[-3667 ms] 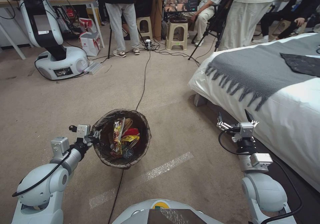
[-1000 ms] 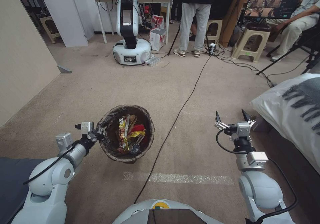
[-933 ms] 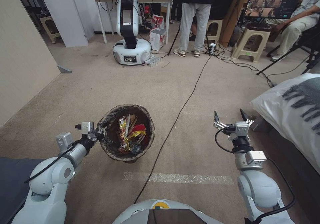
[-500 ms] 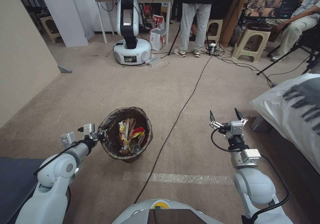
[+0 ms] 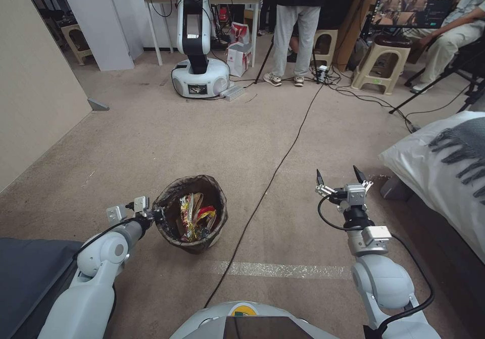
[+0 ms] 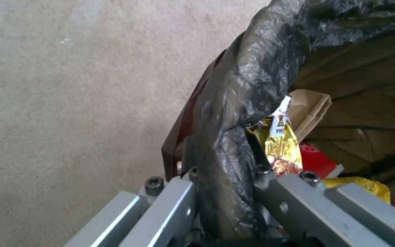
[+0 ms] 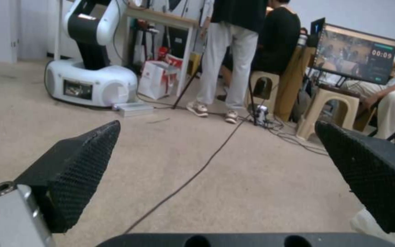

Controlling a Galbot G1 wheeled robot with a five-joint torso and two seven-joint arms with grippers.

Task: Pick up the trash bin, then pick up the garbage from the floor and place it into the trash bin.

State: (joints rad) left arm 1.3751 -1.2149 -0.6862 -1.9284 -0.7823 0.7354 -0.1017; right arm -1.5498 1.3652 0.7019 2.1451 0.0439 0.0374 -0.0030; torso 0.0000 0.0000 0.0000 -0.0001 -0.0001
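The trash bin (image 5: 174, 192), lined with a dark bag, sits low at my front left; I cannot tell whether its base touches the floor (image 5: 151, 142). My left gripper (image 5: 154, 212) is shut on its left rim. In the left wrist view the fingers (image 6: 293, 192) pinch the bag-covered rim (image 6: 252, 85). Garbage (image 5: 194, 218) lies inside: a yellow wrapper (image 6: 279, 144), a red packet (image 6: 316, 161) and a brown paper bag (image 6: 312, 106). My right gripper (image 5: 338, 173) hangs open over bare carpet at the front right, and its dark pads (image 7: 79, 168) stand wide apart.
A black cable (image 5: 268, 187) runs across the carpet between the arms. A bed (image 5: 439, 177) stands to the right and a beige wall panel (image 5: 35, 91) to the left. Another robot (image 5: 197, 71), stools and people are at the back. A tape strip (image 5: 283, 270) lies close ahead.
The view swung left earlier, away from the bed. Over the last second the left arm has lowered the bin and drawn it nearer to me. The right gripper has drifted slightly left, still open.
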